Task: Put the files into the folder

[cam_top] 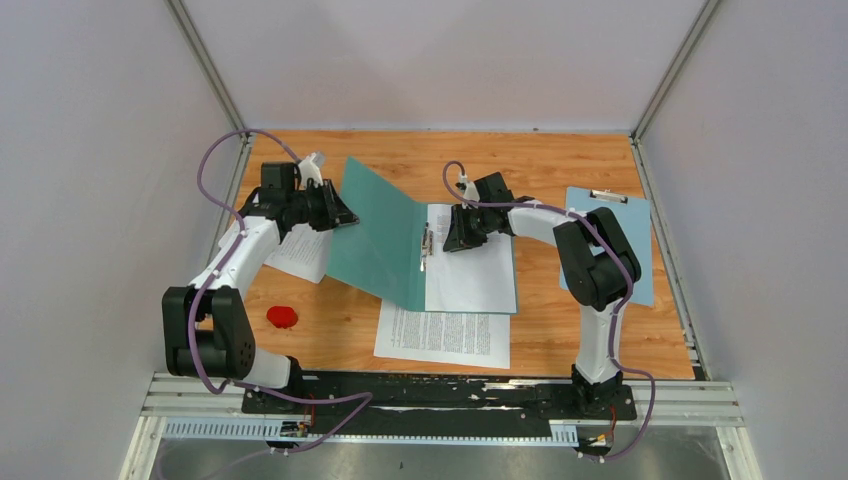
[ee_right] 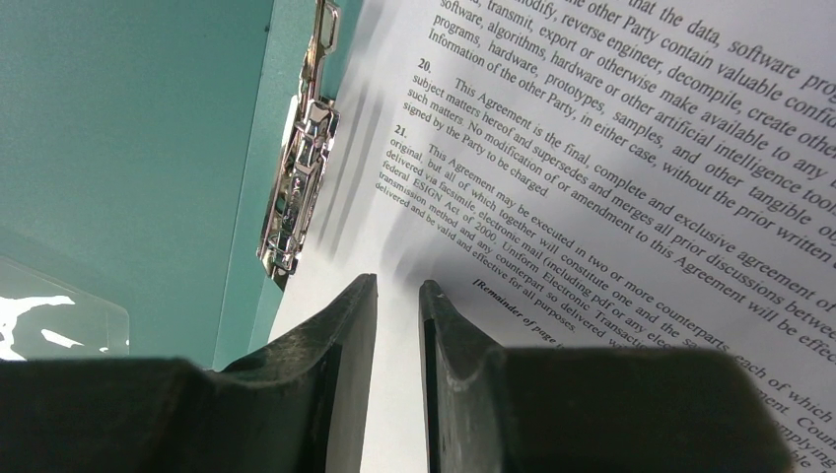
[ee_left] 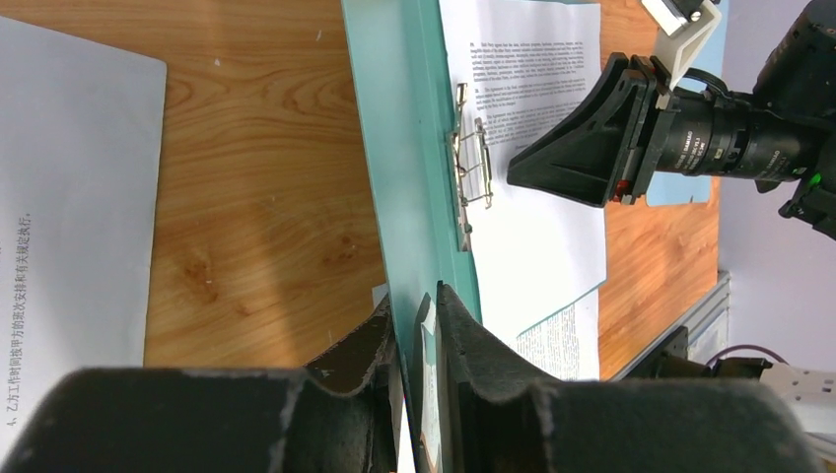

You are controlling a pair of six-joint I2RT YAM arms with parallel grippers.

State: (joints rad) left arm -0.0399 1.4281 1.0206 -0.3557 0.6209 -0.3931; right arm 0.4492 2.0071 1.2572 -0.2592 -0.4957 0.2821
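The teal folder [cam_top: 380,235] lies open in the middle of the table, with its left cover lifted off the wood. My left gripper [cam_top: 345,215] is shut on that cover's outer edge [ee_left: 404,148]. One file [cam_top: 475,265] lies on the folder's right half beside the metal fastener [ee_right: 301,177]. My right gripper [cam_top: 450,235] is over this sheet near the spine. Its jaws are nearly together with nothing between them, tips down at the printed page [ee_right: 592,148]. Another file [cam_top: 445,335] lies in front of the folder, and a third [cam_top: 300,252] lies under the left arm.
A light blue clipboard [cam_top: 625,225] lies at the right, partly under the right arm. A small red object [cam_top: 282,317] sits on the wood at the front left. The enclosure walls stand close on both sides.
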